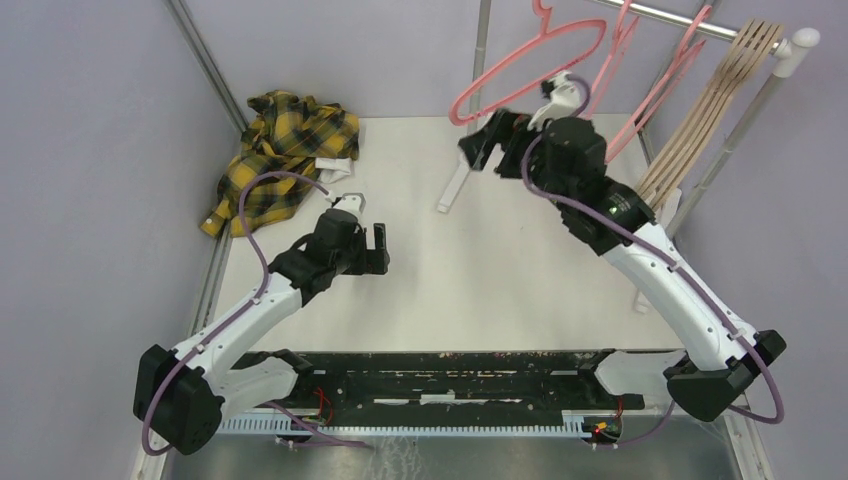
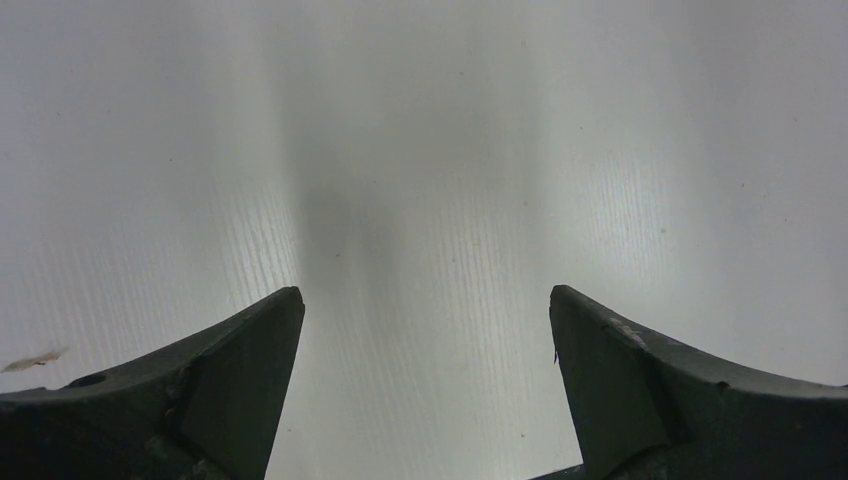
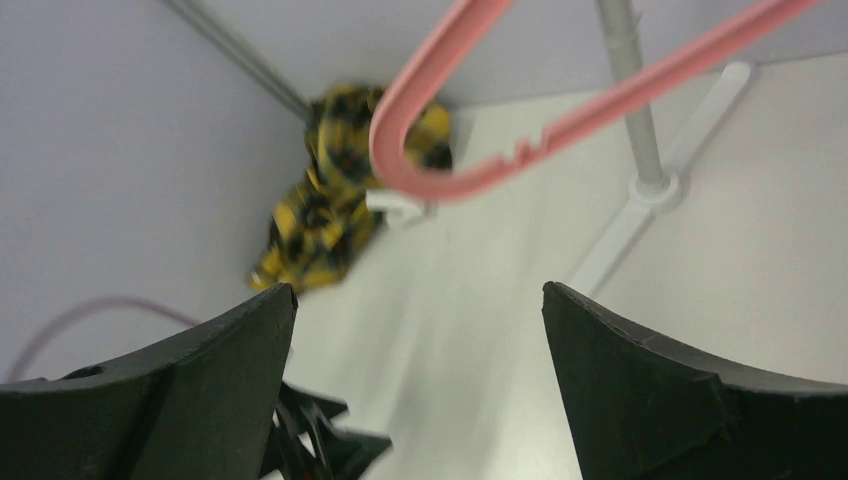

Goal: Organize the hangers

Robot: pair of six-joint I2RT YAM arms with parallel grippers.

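Several pink hangers [image 3: 600, 108] are hanging from the rail [image 1: 660, 13] at the far right, and a bunch of beige hangers [image 1: 700, 110] is hanging beside them at the rail's end. The right hand [image 1: 480, 145] is hovering just below the nearest pink one, its fingers spread wide and grasping nothing. The left hand [image 1: 380, 250] is hanging low over the bare desk [image 1: 480, 280], released too and empty. A yellow plaid shirt [image 1: 285, 150] is lying crumpled in the far left corner.
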